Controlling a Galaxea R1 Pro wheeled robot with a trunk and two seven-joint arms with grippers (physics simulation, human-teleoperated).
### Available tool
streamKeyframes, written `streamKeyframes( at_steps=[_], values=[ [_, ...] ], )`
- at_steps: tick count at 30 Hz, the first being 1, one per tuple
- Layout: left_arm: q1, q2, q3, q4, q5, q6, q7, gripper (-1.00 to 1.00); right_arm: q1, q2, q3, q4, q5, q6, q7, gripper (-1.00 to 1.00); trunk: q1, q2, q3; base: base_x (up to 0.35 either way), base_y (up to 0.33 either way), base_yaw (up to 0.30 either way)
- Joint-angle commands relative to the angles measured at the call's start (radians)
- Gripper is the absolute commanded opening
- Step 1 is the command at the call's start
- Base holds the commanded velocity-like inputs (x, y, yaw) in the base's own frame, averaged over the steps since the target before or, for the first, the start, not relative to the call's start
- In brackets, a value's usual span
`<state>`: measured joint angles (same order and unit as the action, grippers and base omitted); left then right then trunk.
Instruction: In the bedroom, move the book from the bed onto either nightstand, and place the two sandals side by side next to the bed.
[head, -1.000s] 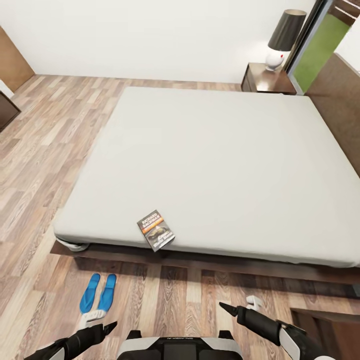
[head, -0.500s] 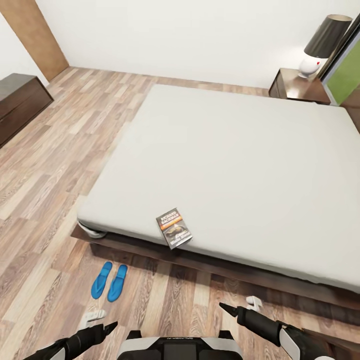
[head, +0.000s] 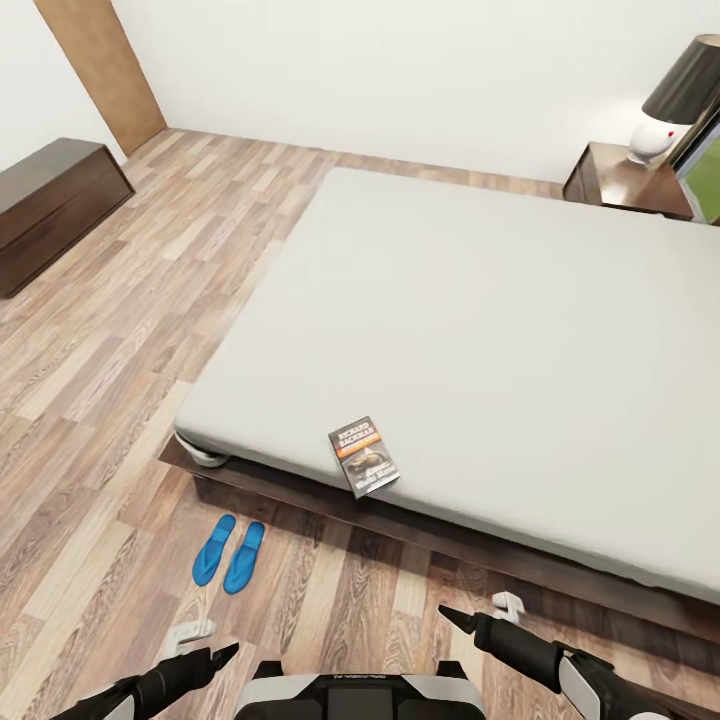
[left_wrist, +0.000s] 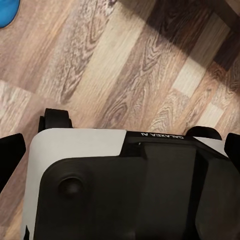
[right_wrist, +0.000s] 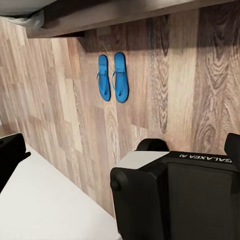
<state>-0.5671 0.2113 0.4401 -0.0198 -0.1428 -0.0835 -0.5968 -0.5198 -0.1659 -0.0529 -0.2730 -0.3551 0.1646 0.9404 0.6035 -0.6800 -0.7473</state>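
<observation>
Head view, bedroom, described with the bed (head: 500, 300) as landmark. Nearest the camera, the robot's base (head: 360, 695) sits on the wood-plank floor (head: 120, 420), off the bed's near long side. The left gripper (head: 205, 645) and the right gripper (head: 478, 612) hang low over the floor on either side of the base, both short of the bed frame; each holds nothing, and each shows one dark and one white fingertip set apart, jaws spread.

Between the left gripper and the bed's near corner lie the two sandals (head: 229, 551), bright blue, flat on the floor, side by side and almost touching, just outside the dark frame; the right wrist view shows them (right_wrist: 113, 77) parallel, straps up, beside the frame's shadow.

The book (head: 363, 456) lies face up on the grey mattress at the bed's near edge, turned slightly askew, one corner reaching the mattress border, its orange band toward the middle of the bed.

Beyond the bed's far right corner stands a nightstand (head: 625, 182), carrying a lamp (head: 675, 100) with a dark shade and white base. Well apart from the bed, against the left wall, stands a long low cabinet (head: 55, 205), with a brown door (head: 105, 70) behind it.
</observation>
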Motion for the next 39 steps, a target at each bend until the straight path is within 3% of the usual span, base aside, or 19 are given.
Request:
streamKeyframes(
  at_steps=[1,18,39],
  values=[
    [-0.001,0.0,0.006,0.001,-0.011,-0.007,-0.001,1.0,0.0,0.0,-0.005,0.0,-0.002,0.011,0.004,1.0,0.0,-0.001,-0.001,0.0,0.0,0.002],
    [0.002,-0.002,0.006,0.001,-0.011,-0.007,-0.001,1.0,0.0,0.0,-0.005,0.0,-0.002,0.01,0.004,1.0,0.0,-0.001,-0.001,0.0,0.0,0.192],
    [0.003,-0.002,0.006,0.001,-0.011,-0.007,-0.001,1.0,0.0,0.0,-0.005,0.0,-0.002,0.01,0.004,1.0,0.0,-0.001,-0.001,0.0,0.0,0.016]
  ],
)
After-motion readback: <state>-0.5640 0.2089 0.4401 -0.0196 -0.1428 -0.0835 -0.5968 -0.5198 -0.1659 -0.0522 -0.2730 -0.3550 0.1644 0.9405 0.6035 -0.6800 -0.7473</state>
